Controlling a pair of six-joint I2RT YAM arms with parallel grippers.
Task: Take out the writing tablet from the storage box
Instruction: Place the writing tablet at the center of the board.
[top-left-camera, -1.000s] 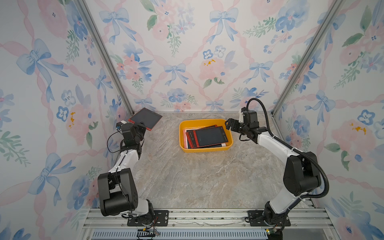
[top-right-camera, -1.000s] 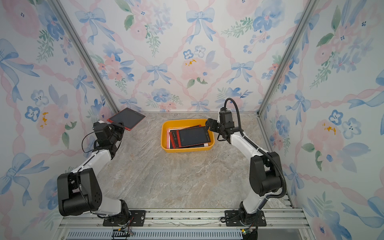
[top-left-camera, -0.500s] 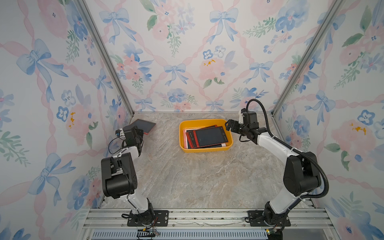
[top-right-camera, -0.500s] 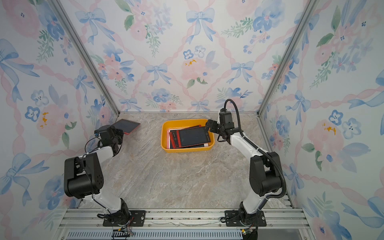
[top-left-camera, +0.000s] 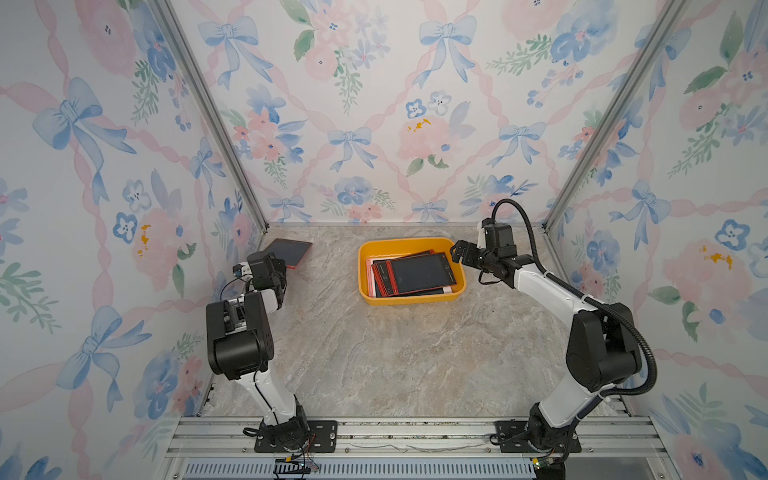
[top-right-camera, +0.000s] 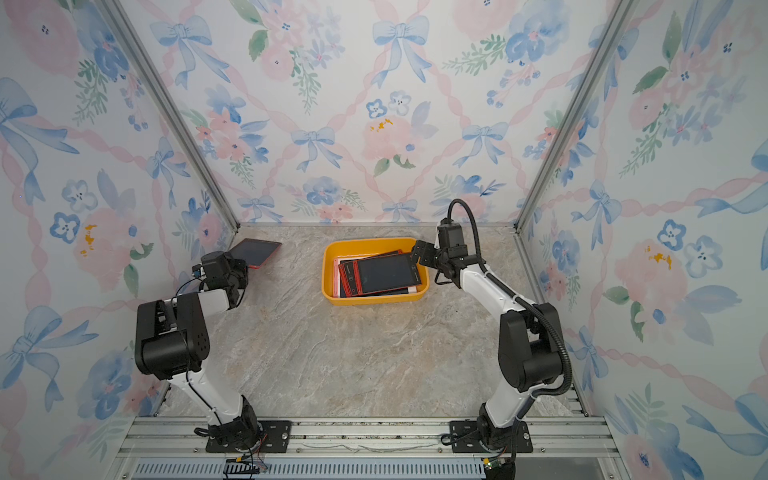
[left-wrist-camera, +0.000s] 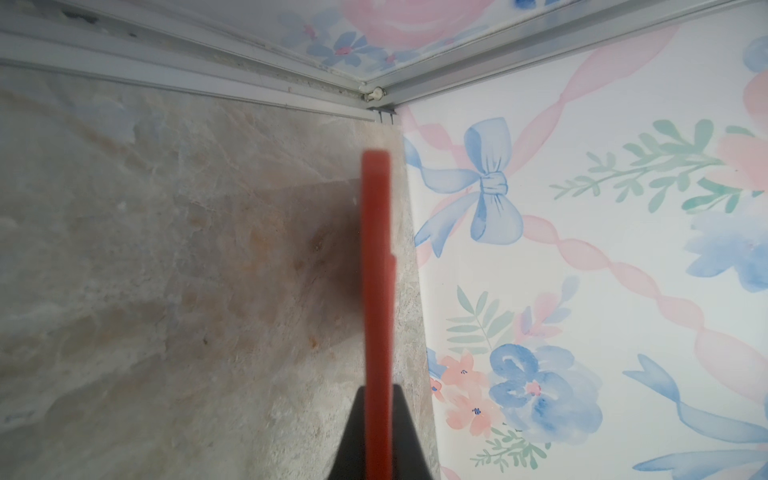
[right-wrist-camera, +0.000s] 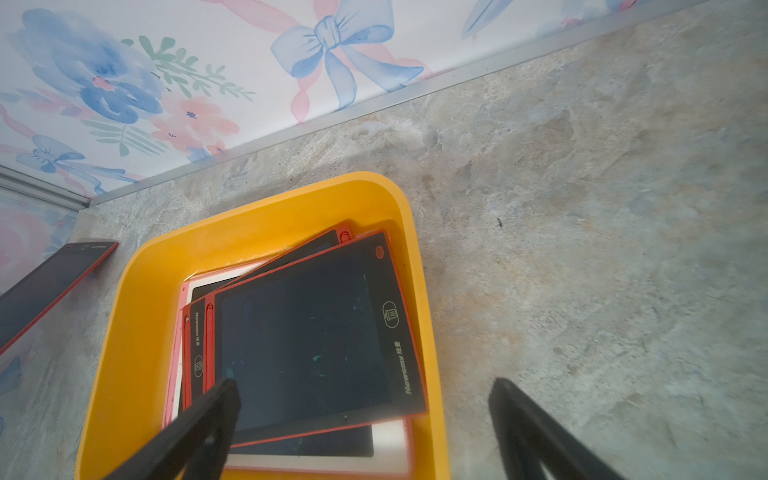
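There's the storage box (top-left-camera: 409, 300) at twelve o'clock on the marble table (top-left-camera: 395, 365), with a stack of red-framed tablets (top-left-camera: 419, 272) inside and the top one askew. At its two o'clock the right gripper (right-wrist-camera: 365, 386) hangs over the rim, jaws spread wide, gripping nothing. Out at ten o'clock, in the far corner, the left gripper (left-wrist-camera: 378, 399) is clamped tight on the red edge of a writing tablet (top-left-camera: 286, 251), well clear of the box.
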